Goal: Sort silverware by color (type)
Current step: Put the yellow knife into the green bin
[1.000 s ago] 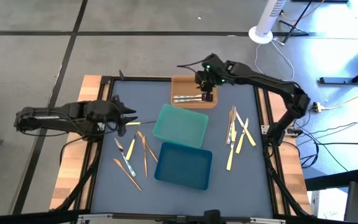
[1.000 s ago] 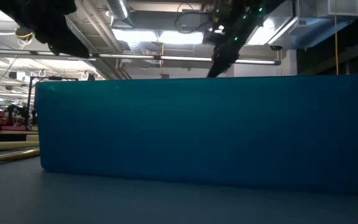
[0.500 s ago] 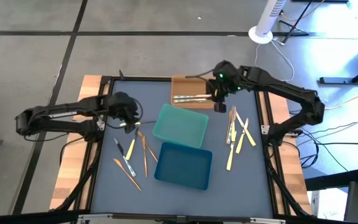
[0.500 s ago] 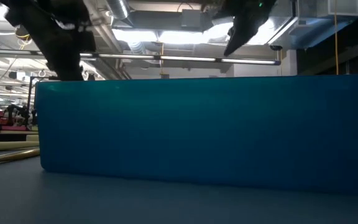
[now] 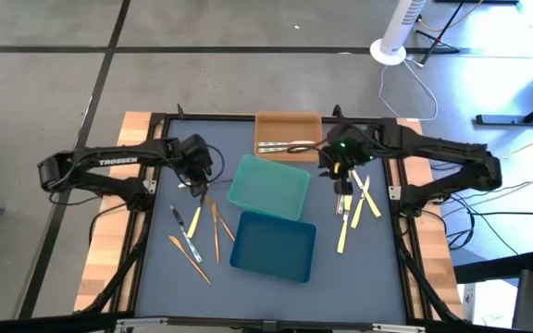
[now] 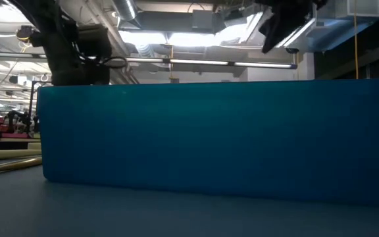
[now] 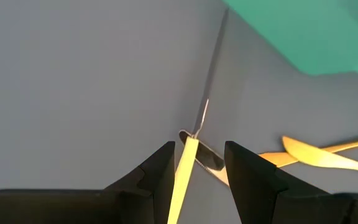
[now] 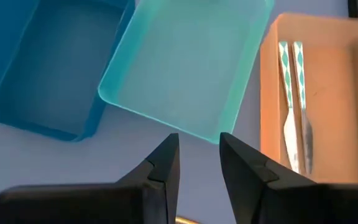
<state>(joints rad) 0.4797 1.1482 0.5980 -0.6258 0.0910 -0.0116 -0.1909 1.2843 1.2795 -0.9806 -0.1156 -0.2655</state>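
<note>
My left gripper (image 5: 198, 181) (image 7: 194, 171) points down, open, over the left cluster of utensils. Its fingers stand on either side of a pale yellow utensil (image 7: 185, 168), apart from it. That utensil lies on the table across a silver-grey one (image 7: 207, 93). Orange-tan utensils (image 7: 316, 152) (image 5: 216, 227) lie beside them. My right gripper (image 5: 340, 183) (image 8: 194, 168) is open and empty above the right cluster of pale yellow and silver-grey utensils (image 5: 352, 202). Two silver-grey utensils (image 8: 294, 106) (image 5: 280, 146) lie in the orange tray (image 5: 290, 123).
The teal-green tray (image 5: 268, 188) and the dark blue tray (image 5: 273, 245) sit one behind the other mid-table between the two clusters. The blue tray's wall (image 6: 216, 138) fills the low view. Bare table (image 5: 359, 268) shows near the front right corner.
My right gripper has moved from above the orange tray toward the table's near right, ending over the right cluster of utensils. My left arm has moved lower, and its gripper has tipped down over the left cluster.
</note>
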